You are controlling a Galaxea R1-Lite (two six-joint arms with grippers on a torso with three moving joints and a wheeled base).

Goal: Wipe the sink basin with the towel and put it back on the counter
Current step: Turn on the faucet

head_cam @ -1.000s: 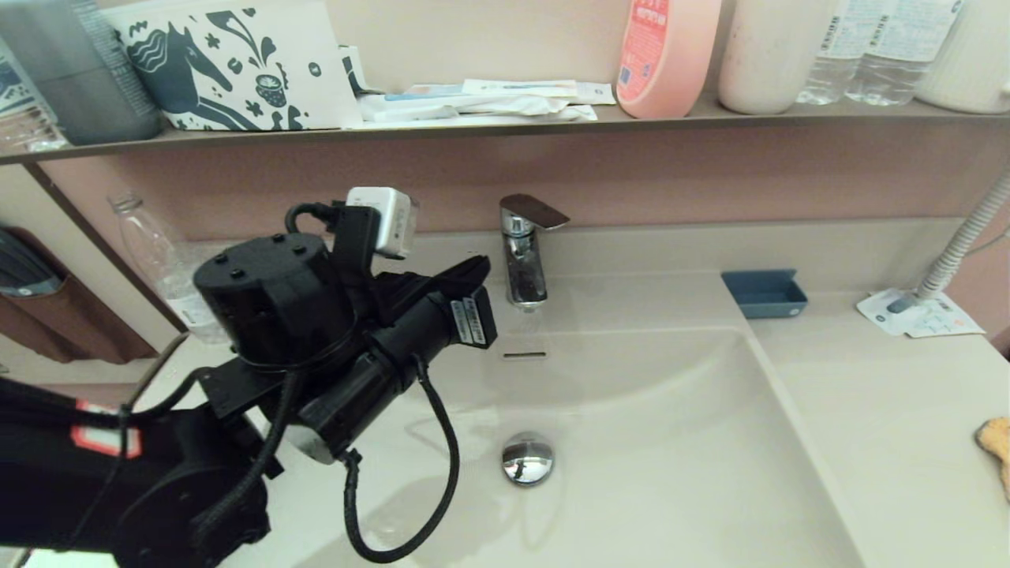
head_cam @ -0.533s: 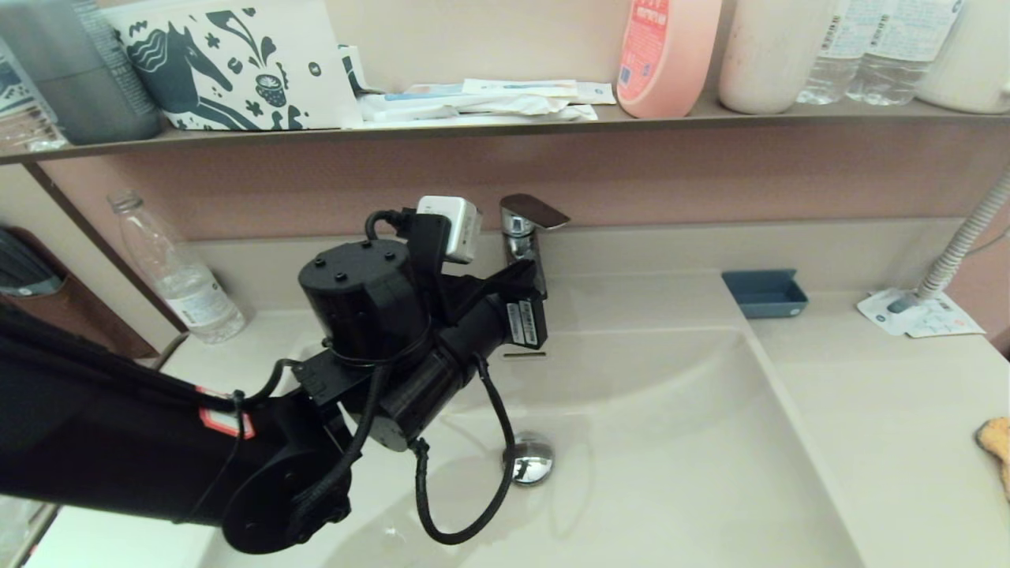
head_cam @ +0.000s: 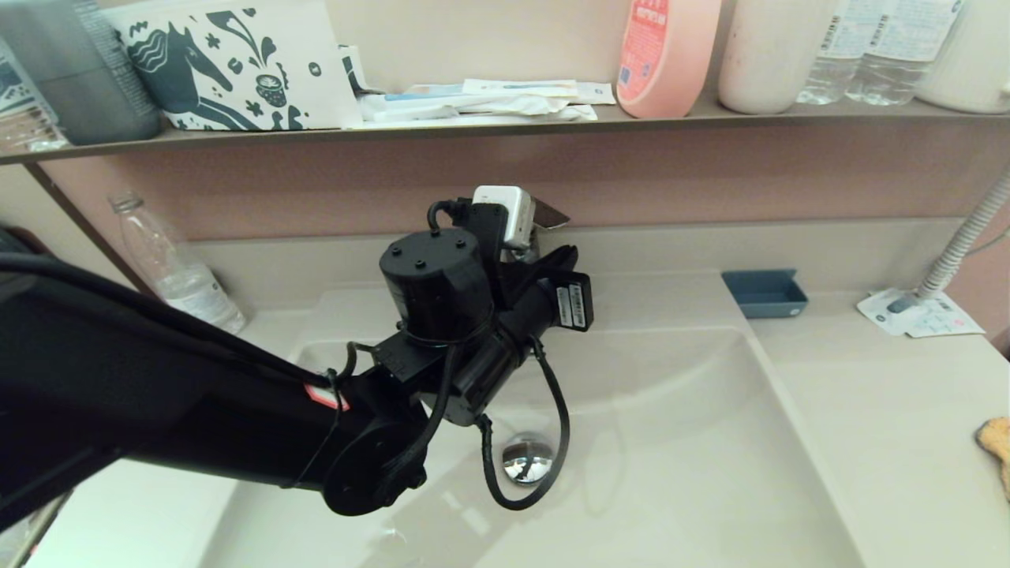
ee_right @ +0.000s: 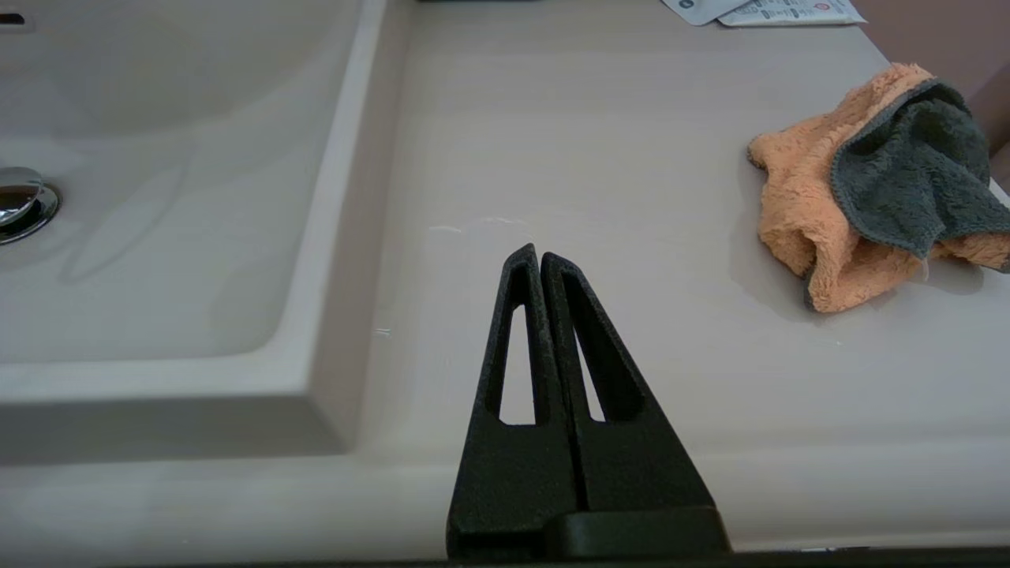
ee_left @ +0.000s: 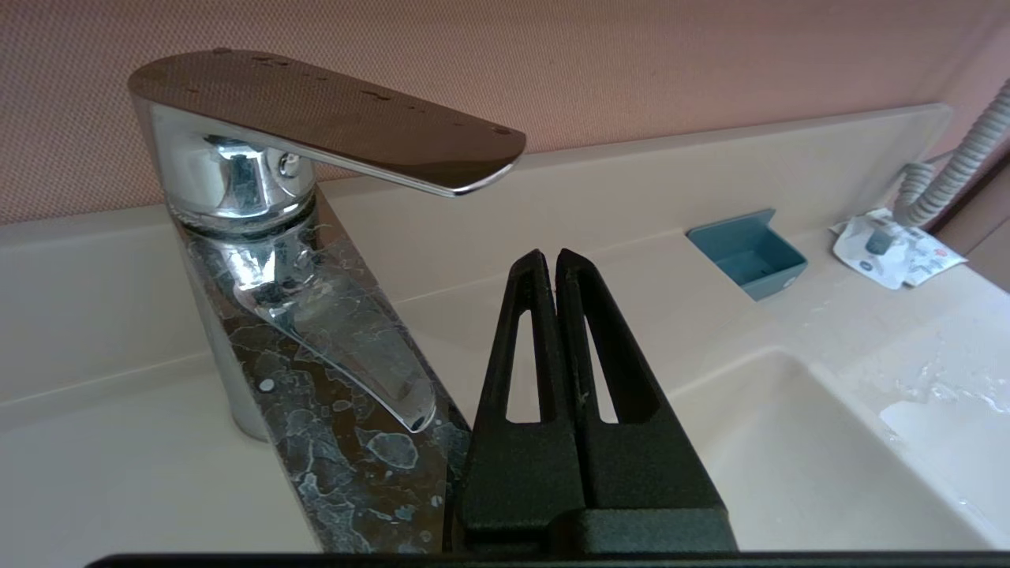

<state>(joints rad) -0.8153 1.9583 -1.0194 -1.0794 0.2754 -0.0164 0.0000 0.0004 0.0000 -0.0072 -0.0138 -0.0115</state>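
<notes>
Left end effector (ee_left: pixel 550 256): fingers pressed together, empty. It hangs over the back edge of the sink basin (head_cam: pixel 671 442), tips just beside the chrome faucet (ee_left: pixel 300 260) and under its lever.

Right end effector (ee_right: pixel 534 254): fingers closed flat against each other, also empty, low over the front edge of the desk (ee_right: pixel 600 158), right of the basin rim.

Towel (ee_right: pixel 868 201): crumpled orange heap with a grey face folded out, lying on the desk toward its right edge, well clear of the basin. No clear long axis; the bundle is roughly round.

Key relation: from the right end effector the towel lies ahead and to its right, near. From the left one it is across the whole basin. Judgement: right arm is the nearer; fingers must open before any grasp. Wiping not yet begun.
</notes>
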